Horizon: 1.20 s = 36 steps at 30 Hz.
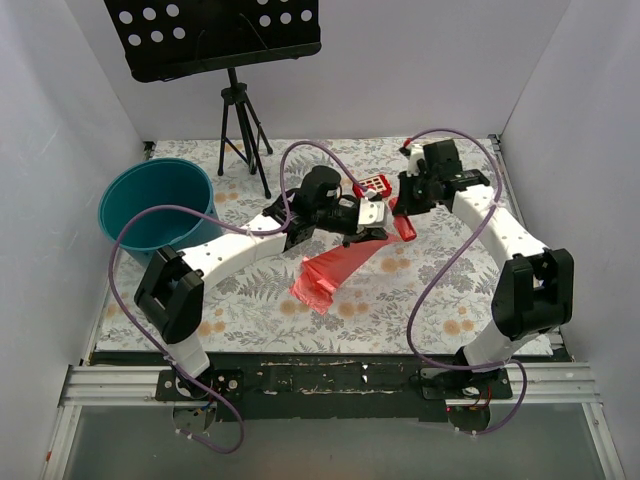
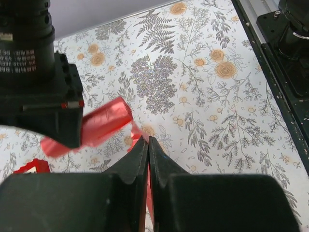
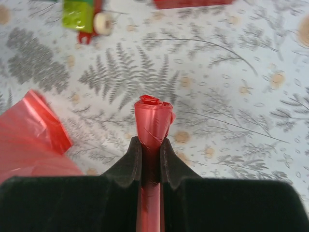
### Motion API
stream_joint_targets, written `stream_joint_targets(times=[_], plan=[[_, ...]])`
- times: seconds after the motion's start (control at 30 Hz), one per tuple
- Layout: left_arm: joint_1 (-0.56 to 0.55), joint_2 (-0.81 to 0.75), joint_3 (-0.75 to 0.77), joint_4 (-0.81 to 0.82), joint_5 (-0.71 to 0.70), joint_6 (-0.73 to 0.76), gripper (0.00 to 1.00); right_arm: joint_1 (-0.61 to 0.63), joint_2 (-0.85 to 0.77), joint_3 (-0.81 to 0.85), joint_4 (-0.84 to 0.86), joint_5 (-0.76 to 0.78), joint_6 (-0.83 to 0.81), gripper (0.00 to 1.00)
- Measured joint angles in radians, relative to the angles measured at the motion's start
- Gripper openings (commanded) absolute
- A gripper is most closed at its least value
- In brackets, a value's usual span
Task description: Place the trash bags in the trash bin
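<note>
Top view: trash bags span left gripper and right gripper above the counter, long axis left-right. Trash bin sits well apart to the left, nearer the left arm.
Left wrist: jaws pressed together on thin film.
Right wrist: jaws pinch the rolled end.

You are working in a robotics test cell, not a home. Plain white panel walls box in the floral-covered table. An aluminium rail runs along its near edge. A tripod holds a perforated black panel.
</note>
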Motion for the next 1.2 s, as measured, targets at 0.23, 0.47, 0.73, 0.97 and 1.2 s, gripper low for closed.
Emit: stream_joint_targets(times=[0.23,0.47,0.73,0.97,1.2], plan=[[0.007,-0.012,0.005,-0.052,-0.087,-0.015,0.0,-0.212,0.017,-0.089,0.085,0.086,-0.058,0.01],[0.043,-0.13,-0.08,-0.095,-0.166,-0.057,0.0,-0.308,0.252,0.02,0.166,0.22,-0.187,0.01],[0.074,-0.254,-0.087,-0.15,-0.231,-0.066,0.0,-0.309,0.675,0.449,0.308,0.412,-0.342,0.09],[0.078,-0.27,-0.079,-0.194,-0.282,-0.071,0.0,-0.323,0.788,0.558,0.323,0.504,-0.431,0.79],[0.117,-0.238,0.075,-0.146,-0.326,-0.179,0.0,-0.343,0.645,0.514,0.183,0.332,-0.314,0.82]])
